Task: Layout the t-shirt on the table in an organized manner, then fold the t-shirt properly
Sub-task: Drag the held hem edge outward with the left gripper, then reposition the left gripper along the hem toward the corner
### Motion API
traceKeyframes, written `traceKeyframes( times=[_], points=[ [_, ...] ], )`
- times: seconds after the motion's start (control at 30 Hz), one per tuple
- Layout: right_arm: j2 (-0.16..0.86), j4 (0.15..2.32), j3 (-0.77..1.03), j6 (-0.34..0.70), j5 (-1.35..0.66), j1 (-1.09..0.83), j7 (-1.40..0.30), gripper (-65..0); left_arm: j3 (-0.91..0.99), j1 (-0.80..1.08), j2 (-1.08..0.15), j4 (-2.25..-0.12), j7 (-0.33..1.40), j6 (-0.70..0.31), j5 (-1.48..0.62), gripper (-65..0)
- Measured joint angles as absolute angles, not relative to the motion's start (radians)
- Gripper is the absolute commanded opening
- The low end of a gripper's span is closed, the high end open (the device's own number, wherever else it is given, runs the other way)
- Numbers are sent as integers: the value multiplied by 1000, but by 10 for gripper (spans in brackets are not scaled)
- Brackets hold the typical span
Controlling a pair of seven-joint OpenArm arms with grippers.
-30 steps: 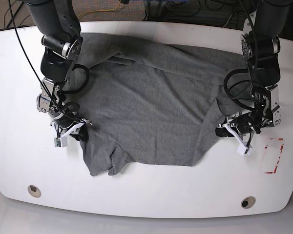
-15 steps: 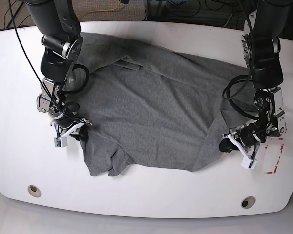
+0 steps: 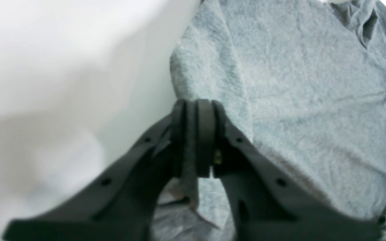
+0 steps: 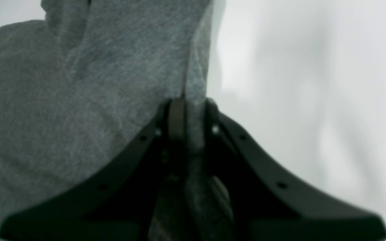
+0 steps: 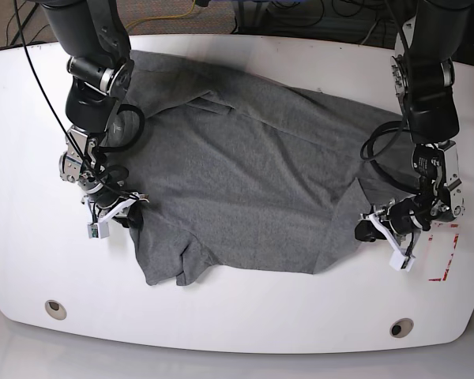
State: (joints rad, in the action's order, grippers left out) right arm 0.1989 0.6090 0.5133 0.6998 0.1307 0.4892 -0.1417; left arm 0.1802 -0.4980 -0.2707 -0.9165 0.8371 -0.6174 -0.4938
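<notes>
I see the t-shirt [image 5: 245, 181], dark heather-grey, spread wide across the middle of the table [image 5: 237, 324] but not flat: a long ridge of folded cloth runs along its far side, and one corner is bunched and doubled over at the near edge. In the wrist views its cloth looks pinched at both side edges, though those views are blurred. The table is glossy white, with two round grommet holes near its front edge.

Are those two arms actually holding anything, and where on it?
Both pinch the grey t-shirt by its edges: the right gripper and the left gripper each clamp a fold of hem at opposite sides.
</notes>
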Motion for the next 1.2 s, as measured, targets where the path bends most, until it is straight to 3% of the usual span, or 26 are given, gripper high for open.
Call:
traceKeyframes(
  times=[0.23,1.2],
  points=[
    [199,609,513,700,131,489,-142,-561,181,-496,-281,-916,837,-617,-491,-597],
    [199,609,513,700,131,490,-142,-561,176,-623,-369,-820,771,-617,-485,-578]
  ],
)
